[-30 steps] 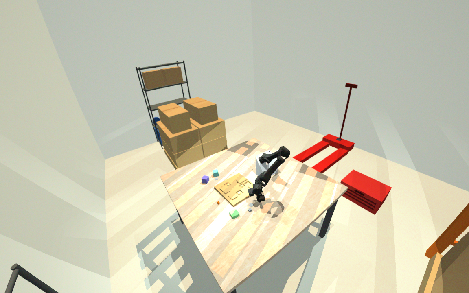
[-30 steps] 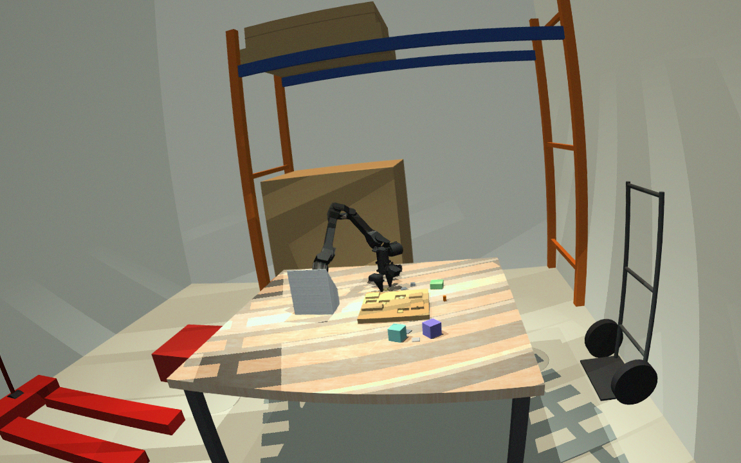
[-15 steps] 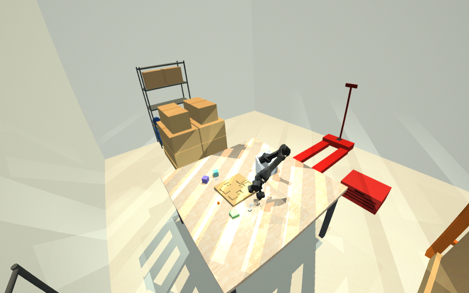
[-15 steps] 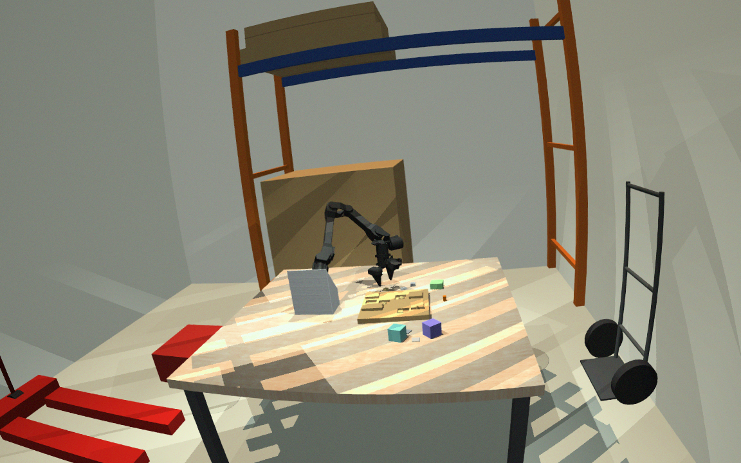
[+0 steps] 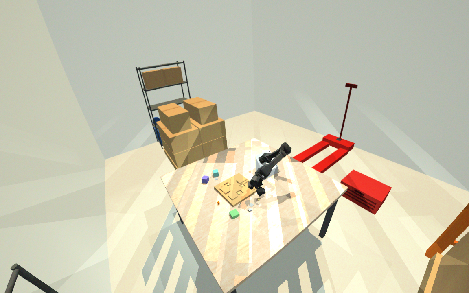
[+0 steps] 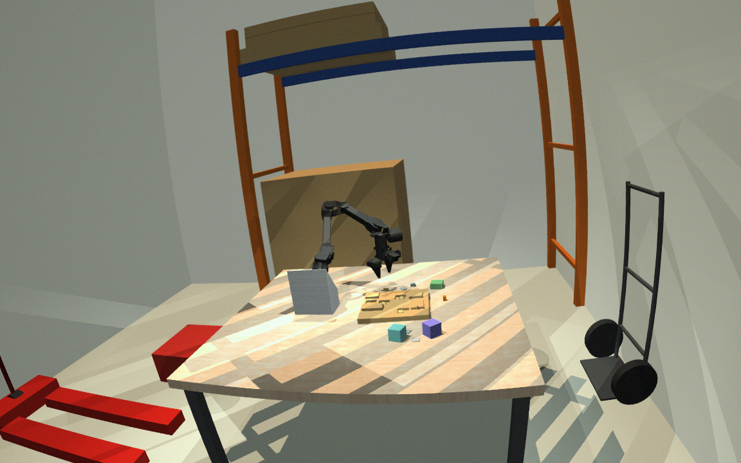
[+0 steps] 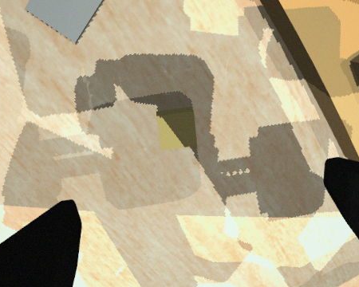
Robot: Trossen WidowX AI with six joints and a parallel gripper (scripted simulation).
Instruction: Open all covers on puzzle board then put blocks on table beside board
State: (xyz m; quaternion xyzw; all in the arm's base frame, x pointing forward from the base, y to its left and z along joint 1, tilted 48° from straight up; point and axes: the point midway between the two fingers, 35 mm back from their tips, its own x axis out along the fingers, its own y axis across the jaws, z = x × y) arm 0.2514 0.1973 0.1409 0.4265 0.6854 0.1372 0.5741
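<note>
My gripper is open and empty, its fingers wide apart above the table beside the board. A small yellow block lies on the table below, ahead of the fingertips in the wrist view. The tan puzzle board has several wells and raised covers; their exact positions are too small to tell. A teal block, a purple block, a green block and a tiny orange block rest off the board.
Small grey pieces lie between the green block and the gripper. Another flat grey piece lies near the teal and purple blocks. A grey slanted box stands by the arm's base.
</note>
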